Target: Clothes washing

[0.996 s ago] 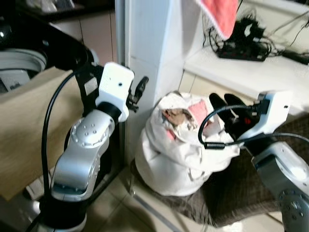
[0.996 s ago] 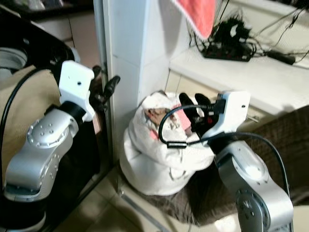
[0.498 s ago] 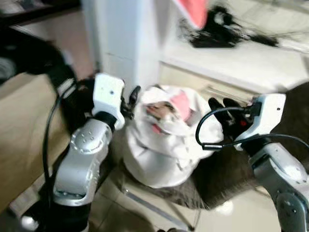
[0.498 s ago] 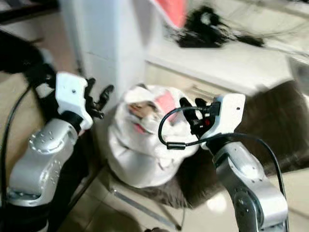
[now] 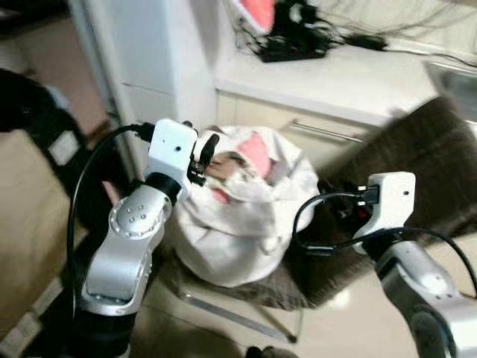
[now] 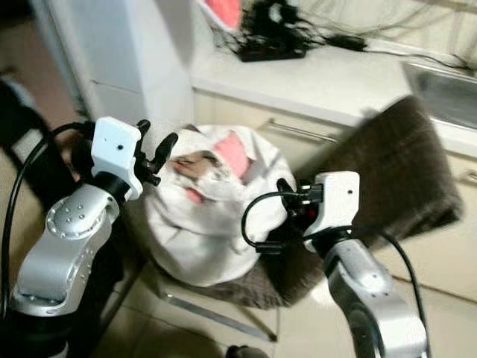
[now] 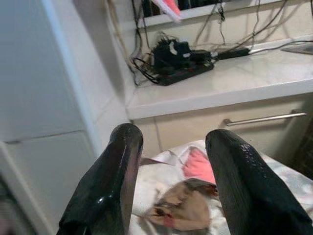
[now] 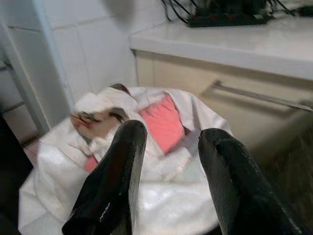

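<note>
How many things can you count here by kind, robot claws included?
End effectors: 2, the left end effector and the right end effector, both open
White laundry bags: 1, the laundry bag
Brown chairs: 1, the chair
Power strips: 1, the power strip
Total: 5
</note>
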Controlling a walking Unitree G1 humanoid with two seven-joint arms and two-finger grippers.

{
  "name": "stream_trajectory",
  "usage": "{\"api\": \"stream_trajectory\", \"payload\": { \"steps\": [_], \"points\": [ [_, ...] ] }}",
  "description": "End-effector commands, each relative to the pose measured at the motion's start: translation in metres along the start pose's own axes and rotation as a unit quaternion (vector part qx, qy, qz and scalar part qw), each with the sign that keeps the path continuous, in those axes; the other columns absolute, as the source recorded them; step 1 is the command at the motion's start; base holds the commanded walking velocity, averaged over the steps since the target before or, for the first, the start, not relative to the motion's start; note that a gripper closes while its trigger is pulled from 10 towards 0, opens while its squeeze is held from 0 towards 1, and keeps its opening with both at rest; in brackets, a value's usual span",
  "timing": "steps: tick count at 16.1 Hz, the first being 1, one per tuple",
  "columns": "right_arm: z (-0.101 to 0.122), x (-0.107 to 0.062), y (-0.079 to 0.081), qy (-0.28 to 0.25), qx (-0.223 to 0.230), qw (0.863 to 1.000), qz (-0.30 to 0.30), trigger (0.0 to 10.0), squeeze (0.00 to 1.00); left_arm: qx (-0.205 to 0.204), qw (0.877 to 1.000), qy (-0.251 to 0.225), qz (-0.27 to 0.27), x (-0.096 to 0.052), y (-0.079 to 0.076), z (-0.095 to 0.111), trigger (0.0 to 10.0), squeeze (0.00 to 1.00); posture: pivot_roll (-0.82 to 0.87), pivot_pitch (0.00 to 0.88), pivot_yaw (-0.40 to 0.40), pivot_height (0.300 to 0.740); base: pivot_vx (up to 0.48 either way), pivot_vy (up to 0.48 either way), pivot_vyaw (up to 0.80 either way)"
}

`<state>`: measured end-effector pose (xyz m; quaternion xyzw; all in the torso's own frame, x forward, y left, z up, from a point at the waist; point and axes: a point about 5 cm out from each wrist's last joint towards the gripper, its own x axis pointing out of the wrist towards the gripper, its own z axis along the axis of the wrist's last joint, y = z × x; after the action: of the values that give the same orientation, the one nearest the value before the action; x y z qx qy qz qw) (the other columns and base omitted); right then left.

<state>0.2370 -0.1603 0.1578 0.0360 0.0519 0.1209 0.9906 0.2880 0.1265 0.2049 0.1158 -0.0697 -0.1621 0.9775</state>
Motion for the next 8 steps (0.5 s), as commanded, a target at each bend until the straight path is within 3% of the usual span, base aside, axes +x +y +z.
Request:
{"api": "stream_trajectory", "payload": {
  "steps": [1,2,8],
  "points": [
    [-0.0029,0.0007,-0.0014,0.001,-0.003,1.0,-0.01,10.0,0.0,0.0,1.0,-0.01,-0.01,0.0038,-0.0004,0.0036,10.0,0.0,-0.07,0.0,-0.008,0.74,0.0,0.0,0.0],
    [-0.0032,0.0007,-0.001,-0.001,-0.001,1.0,-0.01,10.0,0.0,0.001,1.0,-0.012,-0.012,0.004,-0.0004,0.0041,10.0,0.0,-0.07,0.0,-0.008,0.74,0.0,0.0,0.0],
    [-0.0045,-0.0014,0.0032,-0.005,0.006,1.0,0.022,10.0,0.0,-0.005,0.999,-0.021,-0.024,0.0038,-0.0036,0.009,10.0,0.0,-0.07,0.0,-0.03,0.74,0.286,0.0,0.0]
  ]
}}
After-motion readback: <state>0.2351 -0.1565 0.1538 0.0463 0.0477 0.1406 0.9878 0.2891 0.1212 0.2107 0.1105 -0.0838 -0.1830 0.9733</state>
